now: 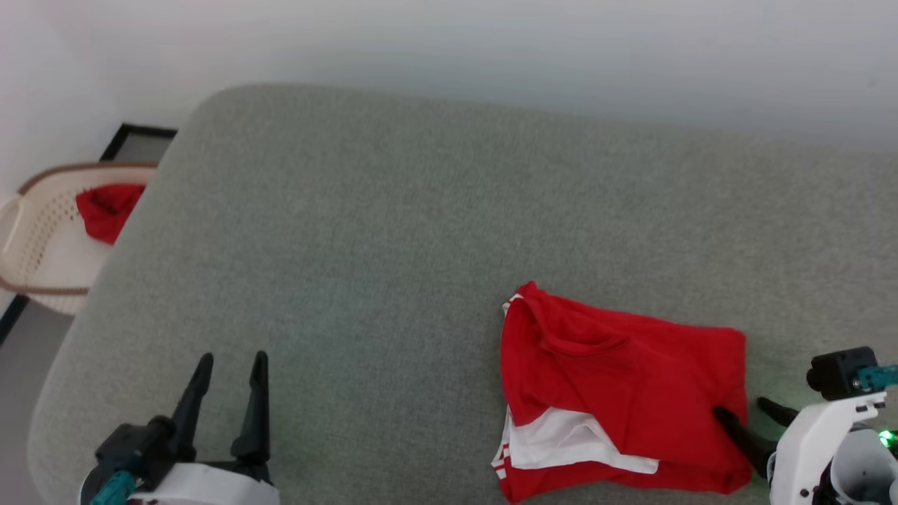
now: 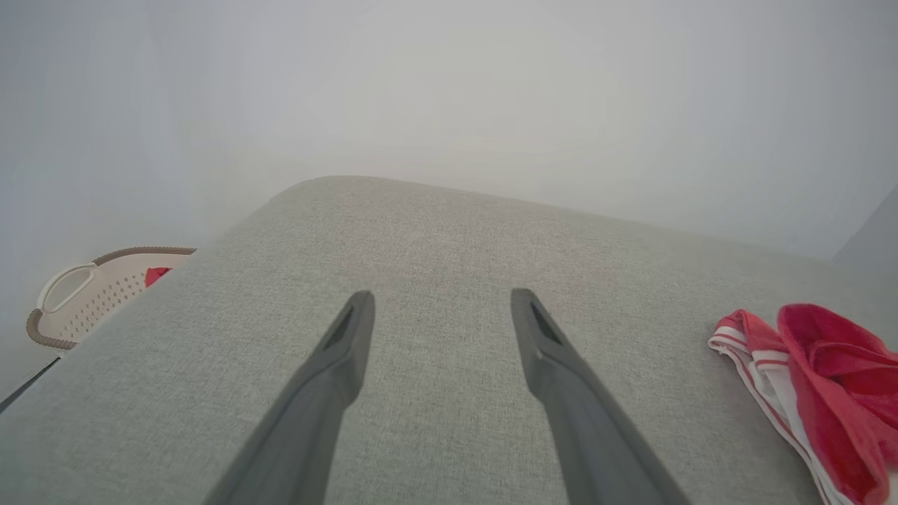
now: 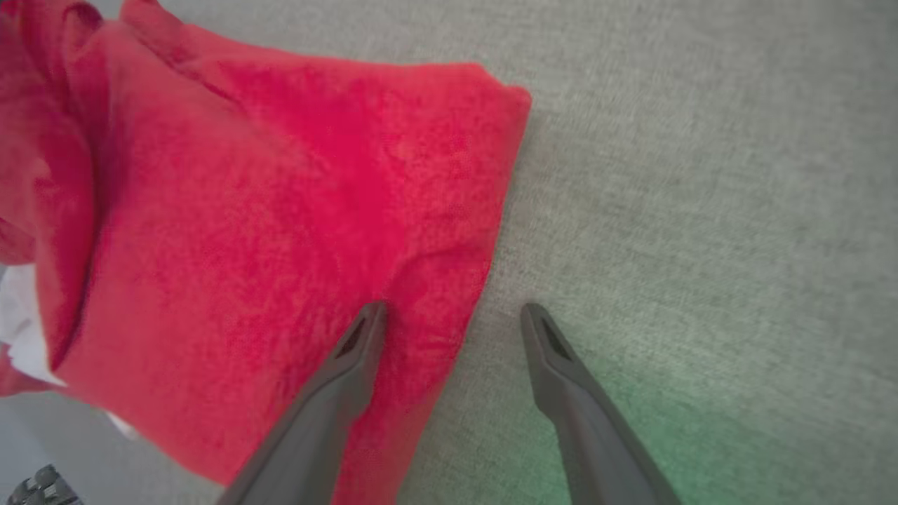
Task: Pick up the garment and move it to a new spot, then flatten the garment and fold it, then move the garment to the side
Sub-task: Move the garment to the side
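The red garment (image 1: pixel 617 389) lies folded on the grey cushion at the lower right, a white panel and striped trim showing at its near left edge. My right gripper (image 1: pixel 742 409) is open at the garment's right edge: one finger rests on the red fabric, the other over bare cushion. The right wrist view shows the same garment (image 3: pixel 245 231) with my gripper (image 3: pixel 452 314) straddling its edge. My left gripper (image 1: pixel 230 368) is open and empty over the cushion at the lower left, far from the garment (image 2: pixel 821 379). The left wrist view shows those open fingers (image 2: pixel 438 301).
The wide grey cushion (image 1: pixel 393 231) has rounded edges at left and back. A cream perforated laundry basket (image 1: pixel 42 238) stands off its left side holding a plain red cloth (image 1: pixel 105 209). A pale wall rises behind.
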`<state>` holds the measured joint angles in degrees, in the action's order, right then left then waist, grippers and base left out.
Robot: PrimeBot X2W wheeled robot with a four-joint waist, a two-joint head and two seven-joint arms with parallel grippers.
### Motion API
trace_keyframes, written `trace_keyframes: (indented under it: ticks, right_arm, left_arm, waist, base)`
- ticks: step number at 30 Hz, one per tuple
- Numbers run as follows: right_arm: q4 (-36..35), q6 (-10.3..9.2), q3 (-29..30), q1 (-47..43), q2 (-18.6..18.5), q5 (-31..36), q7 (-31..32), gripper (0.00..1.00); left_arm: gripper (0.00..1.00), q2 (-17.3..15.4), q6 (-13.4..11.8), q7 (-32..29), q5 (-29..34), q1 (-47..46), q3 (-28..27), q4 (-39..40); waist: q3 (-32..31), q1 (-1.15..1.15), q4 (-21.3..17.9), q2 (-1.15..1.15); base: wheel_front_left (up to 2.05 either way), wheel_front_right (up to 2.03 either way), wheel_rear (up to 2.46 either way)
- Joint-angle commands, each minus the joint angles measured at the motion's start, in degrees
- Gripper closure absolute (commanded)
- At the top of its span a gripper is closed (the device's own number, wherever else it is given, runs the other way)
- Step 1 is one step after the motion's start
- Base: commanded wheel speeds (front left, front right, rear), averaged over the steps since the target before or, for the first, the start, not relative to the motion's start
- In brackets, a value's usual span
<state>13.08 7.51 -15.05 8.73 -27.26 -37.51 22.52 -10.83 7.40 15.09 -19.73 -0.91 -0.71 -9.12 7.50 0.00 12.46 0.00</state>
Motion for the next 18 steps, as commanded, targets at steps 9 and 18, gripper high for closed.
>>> trace_keyframes:
  ticks: [9, 18]
  right_arm:
    - [-0.79, -0.05, 3.09, -0.13, 4.25, -0.71, 15.57, 0.00]
    - [-4.78, -0.01, 4.05, 2.10, 3.50, 0.59, 20.91, 1.00]
  left_arm:
    - [0.00, 1.12, 0.14, 0.06, -0.61, -2.88, 1.23, -0.97]
    - [0.00, 1.38, 0.14, 0.06, -0.99, -3.52, 1.15, -1.93]
  waist:
    - [5.51, 0.00, 2.31, 0.00]
    - [5.42, 0.00, 2.50, 0.00]
  base:
    - [0.00, 0.00, 0.00]
    - [0.00, 0.00, 0.00]
